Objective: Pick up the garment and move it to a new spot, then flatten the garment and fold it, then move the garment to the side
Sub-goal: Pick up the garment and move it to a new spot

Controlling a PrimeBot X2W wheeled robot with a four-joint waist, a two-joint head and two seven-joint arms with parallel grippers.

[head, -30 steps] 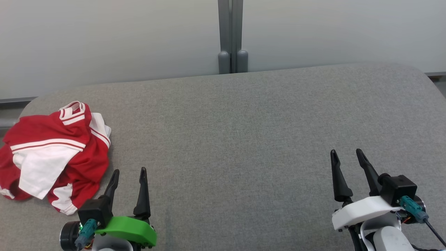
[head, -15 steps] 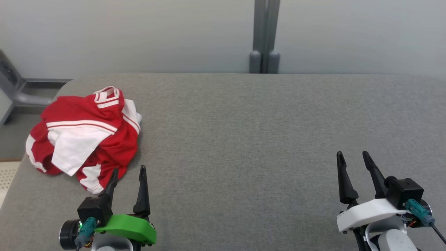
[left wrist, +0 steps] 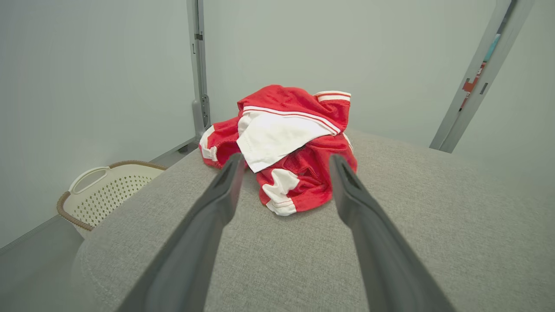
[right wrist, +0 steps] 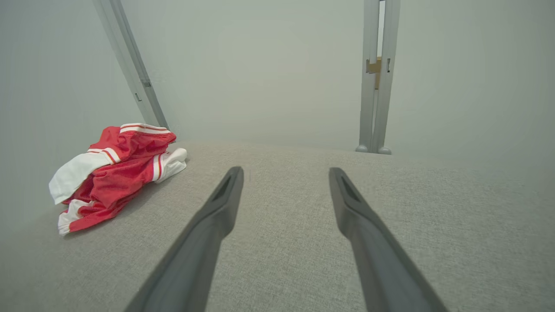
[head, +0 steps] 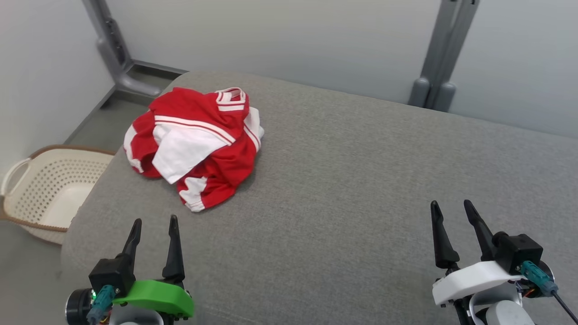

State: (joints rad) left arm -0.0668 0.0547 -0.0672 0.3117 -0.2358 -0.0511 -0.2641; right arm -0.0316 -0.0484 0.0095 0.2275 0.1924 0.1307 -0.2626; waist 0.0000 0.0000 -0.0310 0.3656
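A crumpled red and white garment lies in a heap near the far left corner of the grey padded table. My left gripper stands open a short way in front of it, nothing between its fingers. In the left wrist view the garment sits just beyond the gripper, apart from the fingertips. My right gripper is open over the table's near right part, far from the garment. The right wrist view has the garment at its left and the open gripper over bare fabric.
A cream perforated laundry basket stands on the floor left of the table, below its left edge. Grey metal posts rise behind the table against pale walls. The table's rounded left edge lies close to my left gripper.
The head camera has swung to the left, so the garment now sits nearer the picture's middle and the basket has come into view. Both grippers stay open and move along with the camera.
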